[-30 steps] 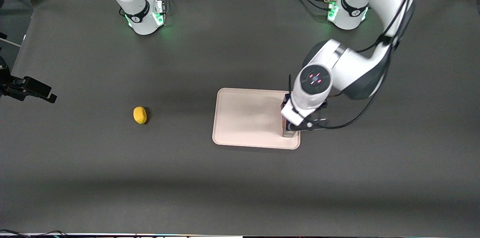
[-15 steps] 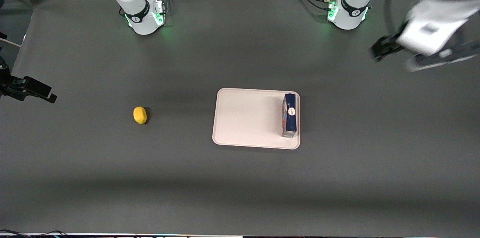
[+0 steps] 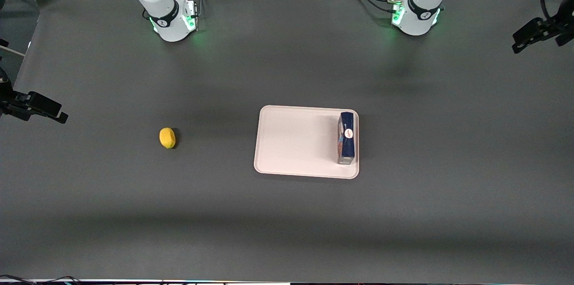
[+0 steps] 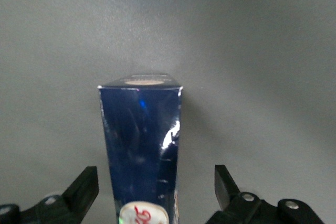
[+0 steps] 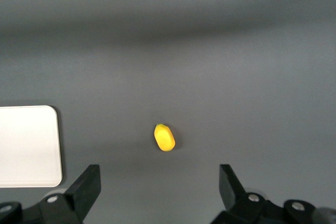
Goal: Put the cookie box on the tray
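Note:
The dark blue cookie box (image 3: 346,138) lies on the pale pinkish-white tray (image 3: 296,141), along the tray's edge toward the working arm's end of the table. In the front view my left gripper (image 3: 534,36) is up at that end of the table, well away from the tray and holding nothing. In the left wrist view the gripper (image 4: 155,176) is open, and the blue box (image 4: 142,140) shows between its fingers with a gap on each side. A corner of the tray also shows in the right wrist view (image 5: 26,145).
A small yellow lemon-like object (image 3: 167,138) lies on the dark table toward the parked arm's end, level with the tray; it also shows in the right wrist view (image 5: 164,137). Two arm bases (image 3: 417,13) stand farthest from the front camera.
My left arm has lifted off the cookie box and swung away toward the working arm's end of the table. The box stays on the tray where it was let go.

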